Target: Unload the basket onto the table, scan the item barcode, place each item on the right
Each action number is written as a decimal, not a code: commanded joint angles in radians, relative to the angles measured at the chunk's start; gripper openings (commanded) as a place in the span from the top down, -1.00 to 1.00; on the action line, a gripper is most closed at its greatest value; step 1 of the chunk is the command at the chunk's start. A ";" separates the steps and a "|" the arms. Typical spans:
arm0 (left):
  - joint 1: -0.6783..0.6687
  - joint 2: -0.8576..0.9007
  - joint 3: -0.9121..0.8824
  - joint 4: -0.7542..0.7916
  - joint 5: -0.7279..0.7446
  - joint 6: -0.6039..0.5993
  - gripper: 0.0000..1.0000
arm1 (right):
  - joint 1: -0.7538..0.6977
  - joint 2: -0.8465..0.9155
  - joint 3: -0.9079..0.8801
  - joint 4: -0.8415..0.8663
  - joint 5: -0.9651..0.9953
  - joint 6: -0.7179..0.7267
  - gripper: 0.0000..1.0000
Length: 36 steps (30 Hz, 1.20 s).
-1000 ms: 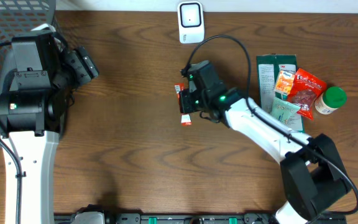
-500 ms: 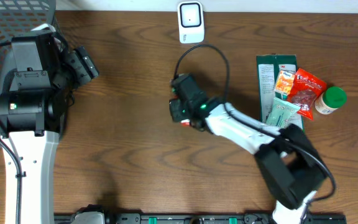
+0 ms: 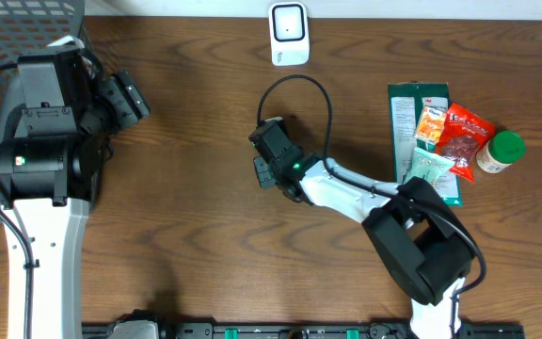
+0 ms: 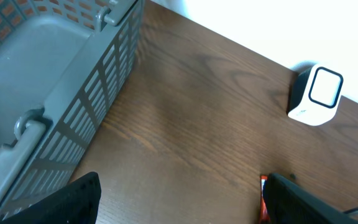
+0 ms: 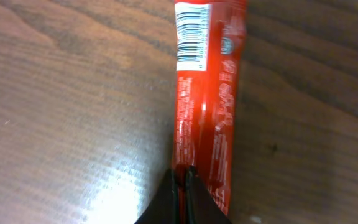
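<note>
Overhead view, with both wrist views as insets. My right arm reaches in over the middle of the table point(image 3: 186, 217), well short of the scanner point(image 3: 288, 34), which stands at the far edge.

(a) Right wrist view. The right gripper point(image 5: 183, 185) is fully closed, its tips meeting on the near left edge of the red packet point(image 5: 213, 112). I read this as a touch at most, not a pinch on the wrapper. The packet lies flat on the wood, and its barcode point(image 5: 189, 37) faces up at the end farthest from the fingers.

(b) Left wrist view. The left gripper point(image 4: 182, 190) stands wide apart with nothing between its fingers. It is parked beside the grey basket point(image 4: 104, 93) and looks across the table towards the scanner.

(c) Progress, as I judge it. The item is picked out but not yet gripped; the packet has not left the table and sits well apart from the scanner, so no scan can have registered. What remains is to grip and lift the packet, carry it to the scanner, and turn the barcode end towards its window. The other goods point(image 3: 440, 137) on the right side lie untouched.
</note>
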 commanded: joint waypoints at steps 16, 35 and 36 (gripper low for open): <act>0.004 0.006 0.011 -0.003 -0.006 0.005 -0.68 | -0.024 -0.096 -0.004 -0.058 -0.029 0.001 0.11; 0.004 0.006 0.011 -0.003 -0.006 0.005 -0.68 | -0.110 -0.115 0.018 -0.093 -0.197 0.017 0.98; 0.004 0.006 0.011 -0.002 -0.006 0.005 -0.68 | -0.125 -0.133 0.018 -0.098 -0.232 -0.011 0.98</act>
